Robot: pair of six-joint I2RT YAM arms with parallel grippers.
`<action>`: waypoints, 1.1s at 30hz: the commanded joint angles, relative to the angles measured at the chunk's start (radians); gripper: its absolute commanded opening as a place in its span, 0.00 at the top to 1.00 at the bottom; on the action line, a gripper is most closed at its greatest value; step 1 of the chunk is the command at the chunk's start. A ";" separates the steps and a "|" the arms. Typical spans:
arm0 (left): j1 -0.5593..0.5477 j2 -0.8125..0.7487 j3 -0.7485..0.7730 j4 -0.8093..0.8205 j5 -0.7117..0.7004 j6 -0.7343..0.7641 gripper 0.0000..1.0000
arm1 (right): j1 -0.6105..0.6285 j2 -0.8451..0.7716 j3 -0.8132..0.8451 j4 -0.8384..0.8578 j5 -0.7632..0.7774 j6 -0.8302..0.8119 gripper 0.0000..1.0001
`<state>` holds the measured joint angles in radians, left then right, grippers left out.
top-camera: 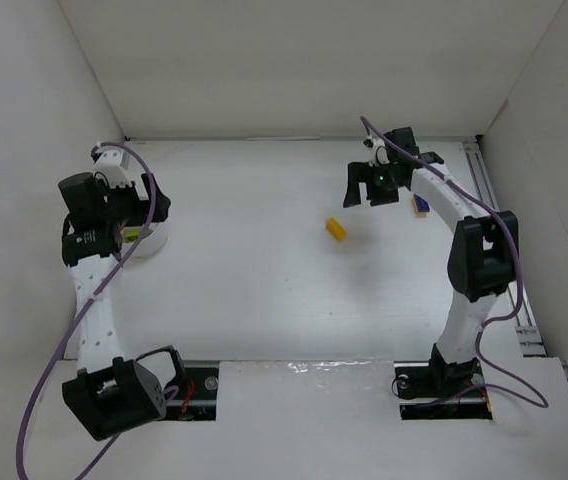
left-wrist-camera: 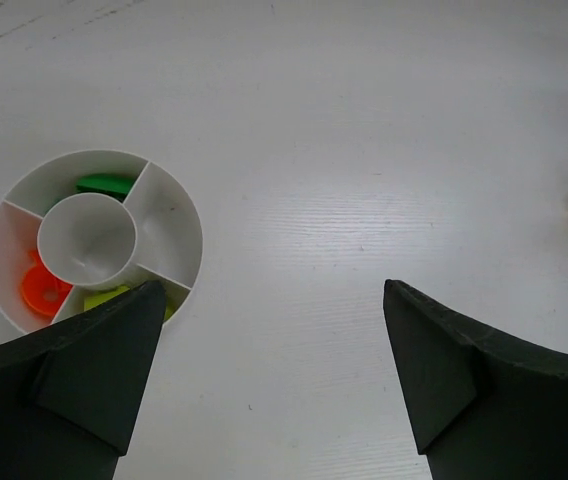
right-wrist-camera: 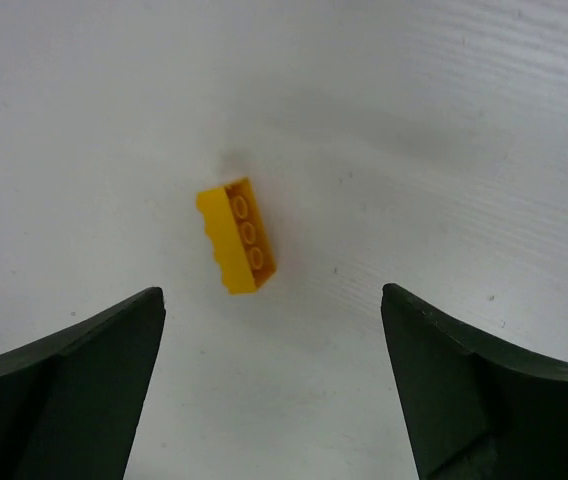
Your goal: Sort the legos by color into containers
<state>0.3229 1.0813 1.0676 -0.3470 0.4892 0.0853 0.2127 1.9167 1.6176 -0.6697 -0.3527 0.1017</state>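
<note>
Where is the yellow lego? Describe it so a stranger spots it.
On the white table, find the right arm's open end effector. Just left of it lies the yellow lego, tipped on its side; the blue lego lies right of that end effector.

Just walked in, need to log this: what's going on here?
Legos are being sorted by color. The left tool, open and empty, hangs by the divided white bowl, holding a green lego, an orange lego and a lime lego. The right tool, open, hovers over a yellow brick on the table. A blue brick waits beside the right arm.
</note>
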 commanded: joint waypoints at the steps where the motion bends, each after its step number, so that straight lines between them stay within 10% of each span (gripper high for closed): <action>1: 0.005 -0.060 -0.015 0.058 0.061 0.025 0.12 | 0.022 -0.064 -0.068 0.041 0.092 -0.072 0.05; 23: 0.005 -0.142 -0.123 0.135 0.071 0.059 0.10 | 0.205 0.128 -0.061 0.096 0.261 -0.148 0.30; 33: 0.005 -0.110 -0.114 0.155 0.243 0.010 0.11 | 0.214 0.067 -0.122 0.182 0.198 -0.186 0.90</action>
<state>0.3229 0.9634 0.9554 -0.2371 0.6014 0.1226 0.4149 2.0529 1.5097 -0.5694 -0.1108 -0.0555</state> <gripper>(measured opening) 0.894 0.345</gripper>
